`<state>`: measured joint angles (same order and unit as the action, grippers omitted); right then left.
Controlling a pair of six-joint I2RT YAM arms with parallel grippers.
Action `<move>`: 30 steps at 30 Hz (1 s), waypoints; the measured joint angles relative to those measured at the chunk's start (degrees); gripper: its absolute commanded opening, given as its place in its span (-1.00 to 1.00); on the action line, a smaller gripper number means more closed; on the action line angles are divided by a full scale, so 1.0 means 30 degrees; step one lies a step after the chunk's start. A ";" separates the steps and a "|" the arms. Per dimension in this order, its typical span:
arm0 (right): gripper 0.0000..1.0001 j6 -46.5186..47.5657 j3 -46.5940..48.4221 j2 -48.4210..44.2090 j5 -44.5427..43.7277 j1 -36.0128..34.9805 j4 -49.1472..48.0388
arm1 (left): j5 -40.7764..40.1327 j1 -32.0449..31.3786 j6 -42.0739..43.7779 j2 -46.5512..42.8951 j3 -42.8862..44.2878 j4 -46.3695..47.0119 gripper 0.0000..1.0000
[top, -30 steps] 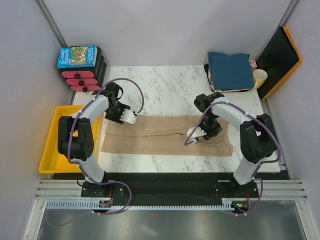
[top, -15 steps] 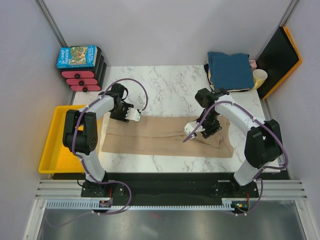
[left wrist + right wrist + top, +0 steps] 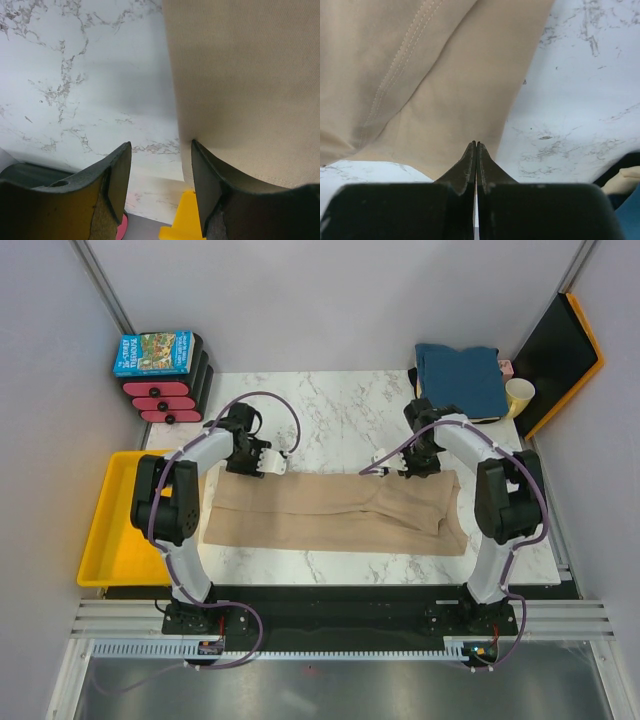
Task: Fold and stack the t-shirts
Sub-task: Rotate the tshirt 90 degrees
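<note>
The large plain tan-beige pair of trousers point(image 3: 330, 510) lies flat as a long band across the white marble tabletop point(image 3: 340, 420). Its near edge runs close to the table's front. A folded teal-blue shirt point(image 3: 460, 380) rests on the stack at the far right corner, well apart from the tan trousers.

**Gripper state**
- The left gripper point(image 3: 272, 464) hangs at the far edge of the trousers' left part with its fingers apart. In the left wrist view the cloth's edge runs just beside the right-hand finger, and mostly bare marble shows in the gap. We cannot tell whether the finger touches the cloth.
- The right gripper point(image 3: 383, 464) sits at the far edge towards the trousers' right, its fingers pressed together. The right wrist view shows no cloth between them.

**Judged hazards**
1. With its fingers together the right gripper cannot take the hem. If it descends like this, we expect it to push the fabric into wrinkles.
2. If the left gripper closes where it stands, it may catch only a sliver of the edge, or none, and the cloth would slip out on lifting.
3. The right wrist view shows a stitched seam and overlapping layers. A shallow pinch may lift only the top layer and open the fold.
4. If one side is gripped and the other is not, the fold will skew, and the band could drag towards the front edge.
</note>
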<state>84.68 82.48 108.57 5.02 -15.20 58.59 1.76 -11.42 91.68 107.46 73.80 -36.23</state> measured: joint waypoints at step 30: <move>-0.97 -0.2091 0.5734 0.6725 -0.2259 0.0095 -0.7956 | -0.7089 -0.1020 -0.1763 0.3031 0.0423 0.4779 0.11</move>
<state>78.41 99.68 128.75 -1.76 -14.92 34.72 -19.51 -14.48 86.39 116.55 75.07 -21.89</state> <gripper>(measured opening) 0.006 0.553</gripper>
